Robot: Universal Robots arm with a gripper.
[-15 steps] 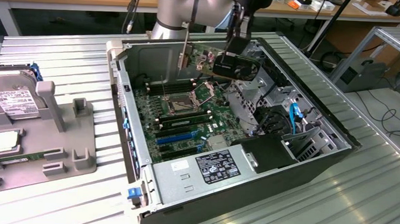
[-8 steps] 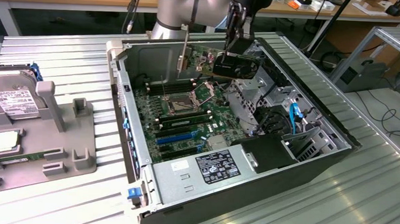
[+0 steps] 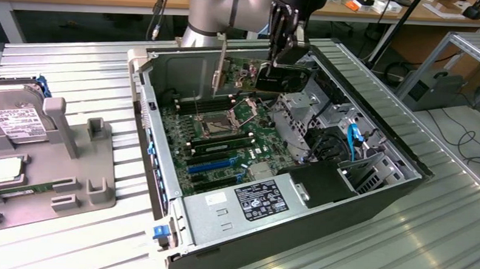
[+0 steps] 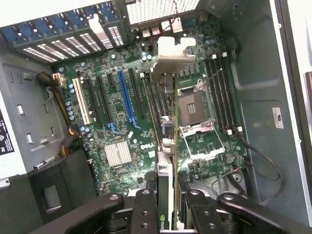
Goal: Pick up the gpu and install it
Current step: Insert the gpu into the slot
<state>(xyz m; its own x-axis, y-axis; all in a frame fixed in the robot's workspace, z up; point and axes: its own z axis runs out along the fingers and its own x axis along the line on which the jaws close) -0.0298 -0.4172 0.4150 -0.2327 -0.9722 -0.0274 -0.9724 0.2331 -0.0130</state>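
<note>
The gpu (image 3: 241,71) hangs clamped in the gripper (image 3: 277,72) over the open computer case (image 3: 370,134), not yet seated.

In the wrist view the gpu (image 4: 165,168) runs edge-on straight out from the gripper (image 4: 170,214), its 2 fingers (image 4: 146,209) closed narrow against the card's flat faces and its silver bracket (image 4: 170,53) at the far end from the jaws. It looks light and stiff but fragile: a thin board best held by its faces, clear of the connector edge, and it would likely pivot if the grip were loose. Beneath the tool lies the motherboard (image 4: 122,112), with the CPU socket (image 4: 195,109) just to one side of the card's line and 1 blue slot (image 4: 126,97) to the other. Well away from the gripper, outside the case, sits a hard drive (image 3: 14,121).
</note>
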